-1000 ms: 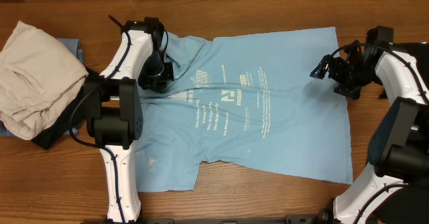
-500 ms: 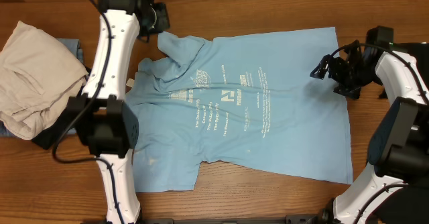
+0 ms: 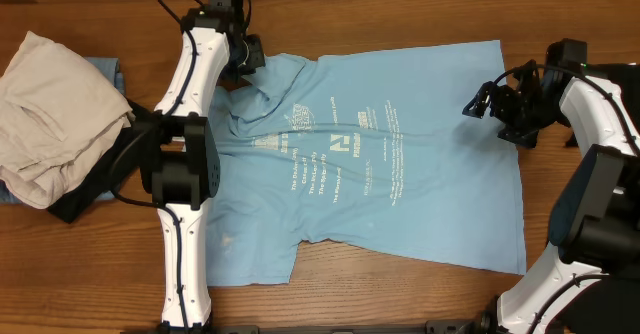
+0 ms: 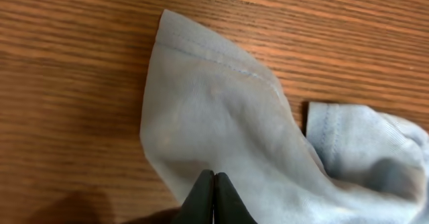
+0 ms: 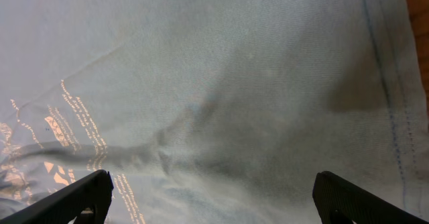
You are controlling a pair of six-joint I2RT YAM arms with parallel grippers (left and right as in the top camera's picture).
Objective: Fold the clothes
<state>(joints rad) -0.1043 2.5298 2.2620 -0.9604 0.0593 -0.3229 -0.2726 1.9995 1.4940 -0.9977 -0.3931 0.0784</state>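
T-shirt [image 3: 400,164], sky-blue with white lettering, lies spread flat mid-table [image 3: 380,294], collar toward the left edge. Left gripper [image 4: 214,187] is clenched on its far sleeve [image 4: 214,117], near the table's far edge. Right gripper [image 5: 211,184] hangs released above the hem end. Other garments [image 3: 45,114] are heaped at the left edge.

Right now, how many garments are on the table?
4: sky-blue T-shirt spread in the middle; at left, beige garment on top, blue garment and black garment under it. Others may be hidden.
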